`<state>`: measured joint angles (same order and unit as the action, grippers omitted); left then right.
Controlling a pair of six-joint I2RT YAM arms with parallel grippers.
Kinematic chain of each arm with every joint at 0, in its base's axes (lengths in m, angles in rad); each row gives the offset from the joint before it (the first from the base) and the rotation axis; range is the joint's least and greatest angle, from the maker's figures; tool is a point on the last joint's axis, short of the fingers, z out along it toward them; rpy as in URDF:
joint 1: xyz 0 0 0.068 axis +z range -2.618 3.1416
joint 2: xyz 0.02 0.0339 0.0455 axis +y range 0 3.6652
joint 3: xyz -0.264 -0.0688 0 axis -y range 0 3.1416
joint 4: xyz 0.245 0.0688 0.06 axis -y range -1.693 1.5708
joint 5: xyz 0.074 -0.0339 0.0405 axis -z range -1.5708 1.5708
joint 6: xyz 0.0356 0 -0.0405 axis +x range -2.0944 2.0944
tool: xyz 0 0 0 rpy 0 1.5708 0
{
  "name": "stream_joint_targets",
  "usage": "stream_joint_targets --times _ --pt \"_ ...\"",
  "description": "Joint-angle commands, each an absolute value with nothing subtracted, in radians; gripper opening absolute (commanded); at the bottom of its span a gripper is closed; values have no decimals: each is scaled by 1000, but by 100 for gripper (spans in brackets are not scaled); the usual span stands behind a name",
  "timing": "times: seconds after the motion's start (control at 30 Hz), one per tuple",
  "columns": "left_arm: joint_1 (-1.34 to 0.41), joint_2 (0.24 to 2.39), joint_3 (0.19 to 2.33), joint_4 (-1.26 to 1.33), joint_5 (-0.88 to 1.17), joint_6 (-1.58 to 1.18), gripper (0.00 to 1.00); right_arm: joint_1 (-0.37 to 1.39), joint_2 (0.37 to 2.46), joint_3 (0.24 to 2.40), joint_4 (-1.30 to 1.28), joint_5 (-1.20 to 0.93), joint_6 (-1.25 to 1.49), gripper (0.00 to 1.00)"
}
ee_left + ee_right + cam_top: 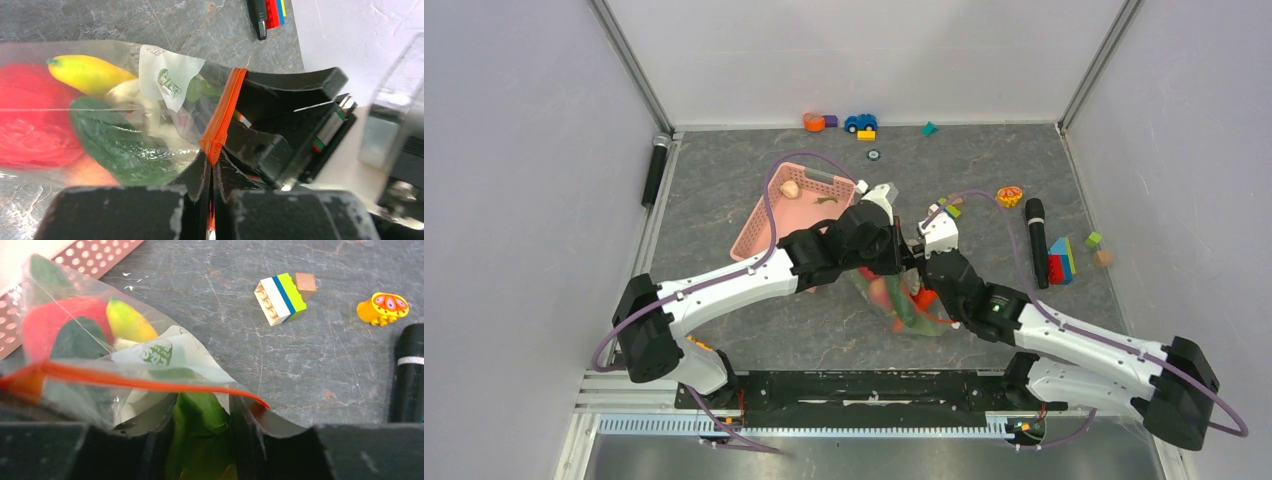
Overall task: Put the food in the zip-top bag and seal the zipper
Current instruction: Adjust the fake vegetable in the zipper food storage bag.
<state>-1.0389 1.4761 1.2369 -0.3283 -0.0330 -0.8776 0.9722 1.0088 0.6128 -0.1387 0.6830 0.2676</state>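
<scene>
The zip-top bag (906, 300) is seen lying on the grey table (824, 330) between the two arms, just beside the pink basket (769, 220); inside it a red tomato (30, 120), a yellow banana (87, 72) and a green cucumber (115, 145) are packed together behind the white label (167, 77). The orange-red zipper (222, 117) is pinched at its lower end by the left gripper (210, 170), jaws clenched on the strip; the right gripper is at the bag's open mouth, green leaves (200, 435) bunched between its fingers.
</scene>
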Motion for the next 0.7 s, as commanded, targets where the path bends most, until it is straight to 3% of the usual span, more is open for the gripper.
stream_joint_targets --times 0.0,0.37,0.53,0.67 --pt "-1026 1438 1273 -186 -17 -903 2 970 907 582 -135 483 200 46" --pt "-969 1500 1275 -179 38 -952 2 970 616 584 -126 256 166 74" --pt "-967 1488 1273 -184 30 -944 2 970 518 593 -166 373 213 85" --pt "-966 1477 1271 -192 18 -932 2 970 459 604 -307 573 326 87"
